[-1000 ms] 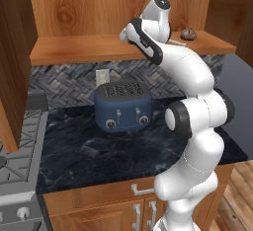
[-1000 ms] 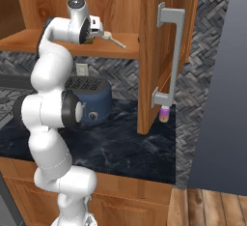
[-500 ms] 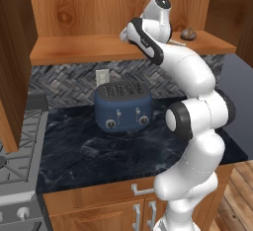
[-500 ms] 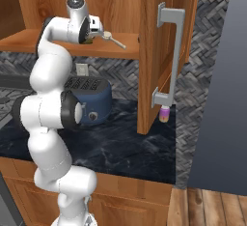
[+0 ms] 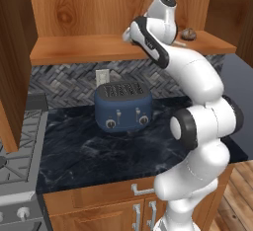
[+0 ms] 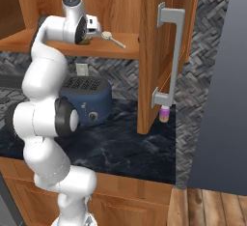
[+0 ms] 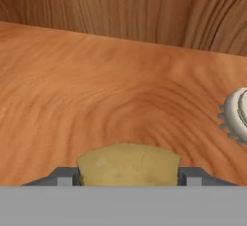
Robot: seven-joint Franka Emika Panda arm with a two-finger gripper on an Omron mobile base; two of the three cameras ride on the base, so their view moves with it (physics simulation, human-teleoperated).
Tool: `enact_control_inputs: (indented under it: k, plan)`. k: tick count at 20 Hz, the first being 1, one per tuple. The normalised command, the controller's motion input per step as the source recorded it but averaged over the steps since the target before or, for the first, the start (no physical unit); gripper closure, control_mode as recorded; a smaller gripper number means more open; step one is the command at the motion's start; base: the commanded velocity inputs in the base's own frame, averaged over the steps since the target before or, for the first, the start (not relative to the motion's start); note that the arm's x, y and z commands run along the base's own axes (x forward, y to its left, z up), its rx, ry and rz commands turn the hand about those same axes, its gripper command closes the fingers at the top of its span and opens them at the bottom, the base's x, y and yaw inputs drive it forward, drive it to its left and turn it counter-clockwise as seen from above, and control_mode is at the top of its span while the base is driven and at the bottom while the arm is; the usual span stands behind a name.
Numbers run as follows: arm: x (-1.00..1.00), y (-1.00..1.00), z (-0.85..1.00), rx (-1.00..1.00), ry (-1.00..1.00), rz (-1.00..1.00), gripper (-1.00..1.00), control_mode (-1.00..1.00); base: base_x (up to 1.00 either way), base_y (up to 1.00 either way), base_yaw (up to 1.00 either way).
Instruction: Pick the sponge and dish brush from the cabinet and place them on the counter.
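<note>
The left base view looks forward and down from behind the arm's left side, at middle distance, taking in the stove edge, the bench [image 5: 89, 151], the blue toaster [image 5: 122, 106] and the open cabinet [image 5: 99, 47] shelf above. The right base view looks from behind the arm's right side over the same bench [image 6: 125, 148], toaster [image 6: 89, 104] and cabinet [image 6: 116, 49] shelf, and adds the cabinet's open door and the floor. Both share the shelf, where the dish brush [image 6: 112, 38] lies. The hand view sits very close to that shelf's wood, looking along the fingers [image 7: 65, 176] at the sponge [image 7: 129, 164] between them, the brush head at its right edge.
</note>
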Motion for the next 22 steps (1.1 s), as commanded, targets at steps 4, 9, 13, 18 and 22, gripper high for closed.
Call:
enact_control_inputs:
  k: [4,9,13,18,22]
  plan:
    - [-0.56,0.0,0.0,0.0,-0.04,0.0,1.0,-1.0,0.0,0.0,0.0]
    - [-0.55,0.0,0.0,0.0,-0.06,0.0,1.0,-1.0,0.0,0.0,0.0]
    - [-0.54,-0.01,0.0,0.0,-0.07,0.0,1.0,-1.0,0.0,0.0,0.0]
    - [-0.58,-0.03,0.0,0.0,-0.07,0.0,1.0,-1.0,0.0,0.0,0.0]
    - [-0.6,-0.07,0.0,0.0,-0.06,0.0,1.0,-1.0,0.0,0.0,0.0]
